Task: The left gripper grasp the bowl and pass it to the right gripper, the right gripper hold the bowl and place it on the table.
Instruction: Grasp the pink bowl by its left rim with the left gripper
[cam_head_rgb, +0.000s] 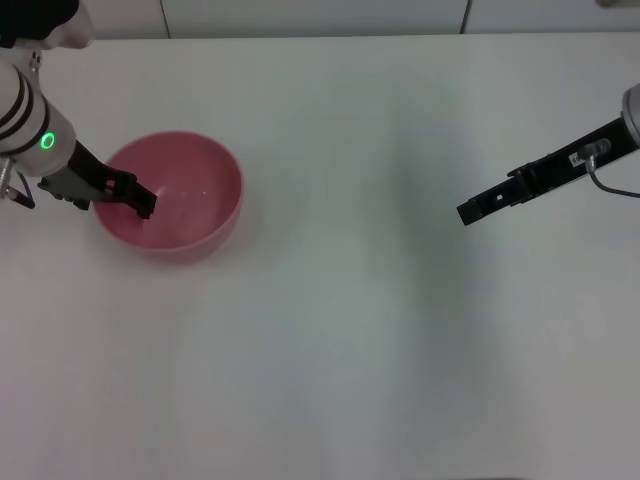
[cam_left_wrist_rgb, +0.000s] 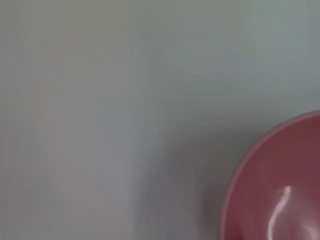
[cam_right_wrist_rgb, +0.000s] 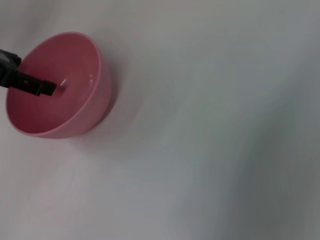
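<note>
On the left side of the table (cam_head_rgb: 330, 330), the pink bowl (cam_head_rgb: 190, 205) sits upright with the left gripper (cam_head_rgb: 143, 203) reaching over its near rim; its fingers are apart. The bowl looks light, stiff and slippery, so pinching the thin rim seems best. The right gripper (cam_head_rgb: 470, 212) hangs well apart, its fingers unreadable.

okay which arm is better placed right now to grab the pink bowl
Left. The left gripper already reaches over the near-left rim into the bowl, while the right gripper hangs far off across the table.
</note>
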